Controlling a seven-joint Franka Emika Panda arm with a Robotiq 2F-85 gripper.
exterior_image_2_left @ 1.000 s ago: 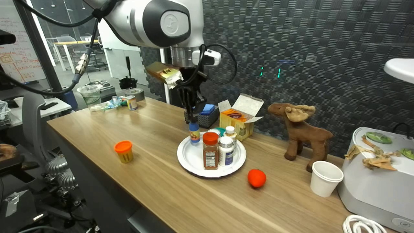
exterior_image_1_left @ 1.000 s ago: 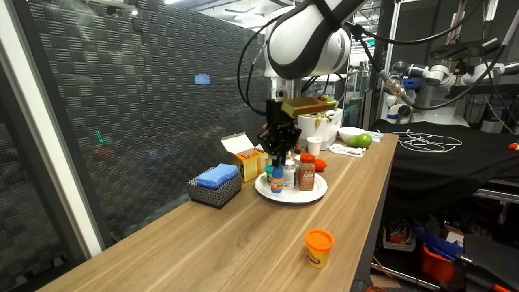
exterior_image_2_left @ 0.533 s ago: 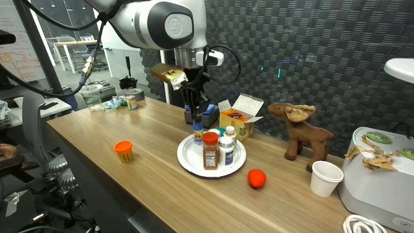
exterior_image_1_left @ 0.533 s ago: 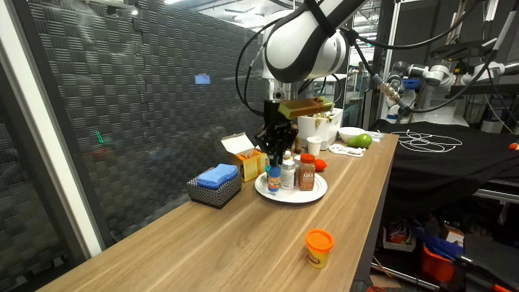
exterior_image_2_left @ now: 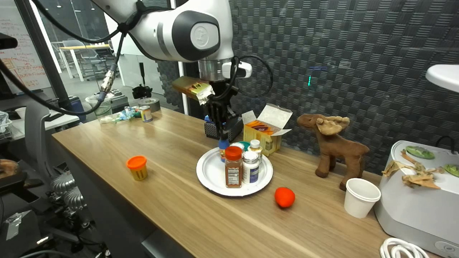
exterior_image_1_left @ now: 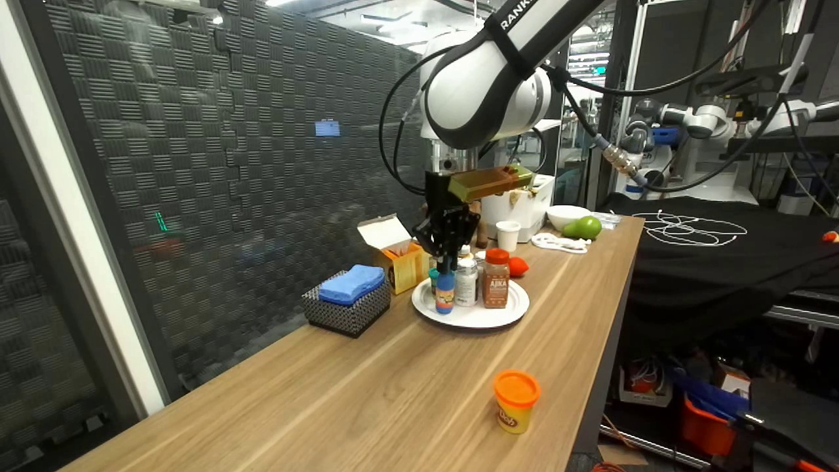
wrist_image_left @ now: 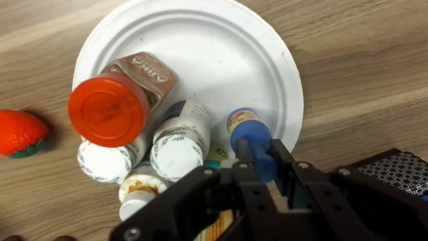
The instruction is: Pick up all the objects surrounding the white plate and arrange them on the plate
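The white plate [exterior_image_1_left: 485, 321] lies on the wooden table and shows in both exterior views [exterior_image_2_left: 215, 182]. It bears a red-capped spice jar [wrist_image_left: 107, 110], several white-capped bottles [wrist_image_left: 177, 154] and a partly hidden tub with a green lid [exterior_image_2_left: 245, 145]. My gripper [wrist_image_left: 260, 144] is shut on the top of a small blue bottle [wrist_image_left: 249, 130]. The bottle is upright at the plate's edge, beside the white bottles; I cannot tell if its base touches the plate. A yellow tub with an orange lid [exterior_image_1_left: 515, 406] and a red strawberry-like object [exterior_image_2_left: 284, 197] are on the table off the plate.
An open tea box [exterior_image_2_left: 267, 136] and a mesh basket [exterior_image_1_left: 347, 311] with a blue cloth stand behind the plate. A brown toy moose [exterior_image_2_left: 337, 147], paper cups [exterior_image_2_left: 360, 199] and a white appliance [exterior_image_2_left: 412, 204] stand farther along. Green fruit [exterior_image_1_left: 582, 227] lies near a white bowl [exterior_image_1_left: 567, 215].
In an exterior view, my gripper and the blue bottle have moved right, toward the other bottles, and lately a little lower. The other objects have not moved.
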